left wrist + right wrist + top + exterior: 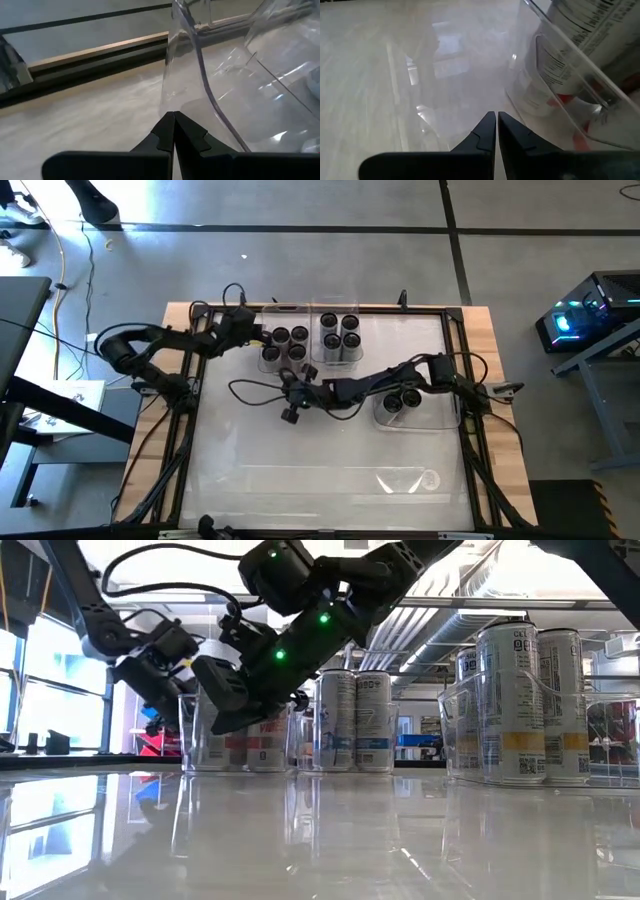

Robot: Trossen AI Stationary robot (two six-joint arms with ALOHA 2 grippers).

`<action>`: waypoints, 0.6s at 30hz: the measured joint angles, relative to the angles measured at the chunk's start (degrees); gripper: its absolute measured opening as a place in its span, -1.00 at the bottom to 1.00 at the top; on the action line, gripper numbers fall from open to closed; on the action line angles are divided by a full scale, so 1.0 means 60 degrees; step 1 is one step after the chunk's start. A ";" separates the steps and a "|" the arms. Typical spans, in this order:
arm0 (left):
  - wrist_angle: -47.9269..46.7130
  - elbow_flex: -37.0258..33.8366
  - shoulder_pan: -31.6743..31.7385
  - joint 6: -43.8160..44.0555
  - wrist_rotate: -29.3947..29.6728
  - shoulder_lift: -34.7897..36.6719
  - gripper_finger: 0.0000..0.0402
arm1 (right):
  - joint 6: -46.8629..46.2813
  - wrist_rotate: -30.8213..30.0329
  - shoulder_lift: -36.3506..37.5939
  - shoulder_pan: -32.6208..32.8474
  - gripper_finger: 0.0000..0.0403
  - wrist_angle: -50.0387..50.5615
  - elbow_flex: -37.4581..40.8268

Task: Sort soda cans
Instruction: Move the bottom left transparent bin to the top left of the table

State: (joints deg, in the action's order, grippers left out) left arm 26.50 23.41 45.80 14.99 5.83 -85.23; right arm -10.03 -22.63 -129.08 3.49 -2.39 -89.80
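Glossy table [320, 470]: soda cans [339, 332] upright, axes vertical; left end effector [256, 335], right end effector [297, 383] pressed together.

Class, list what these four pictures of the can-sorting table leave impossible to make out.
- Can brands: the soda cans show only dark tops in the high view; low-view labels are too small.
- Count in the left tray: partly covered by the left gripper.
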 joint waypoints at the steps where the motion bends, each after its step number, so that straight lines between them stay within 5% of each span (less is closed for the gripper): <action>1: -0.0125 0.0082 -0.0006 -0.0064 0.0003 -0.0034 -1.00 | 0.0002 -0.0002 0.0000 0.0012 -0.94 0.0000 0.0000; 10: -0.1991 0.0175 -0.0034 -0.0818 0.0749 0.1241 -1.00 | 0.0540 -0.0047 0.0788 0.0598 -0.94 0.0883 0.0000; 18: -0.4618 0.0154 -0.0466 -0.1310 0.1399 0.3825 -1.00 | 0.0949 0.0662 0.2808 0.1947 -0.94 0.4634 -0.0007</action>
State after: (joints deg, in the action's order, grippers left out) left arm -1.21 24.34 43.00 7.14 14.22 -62.27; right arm -4.33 -18.66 -112.23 15.17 25.41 -89.84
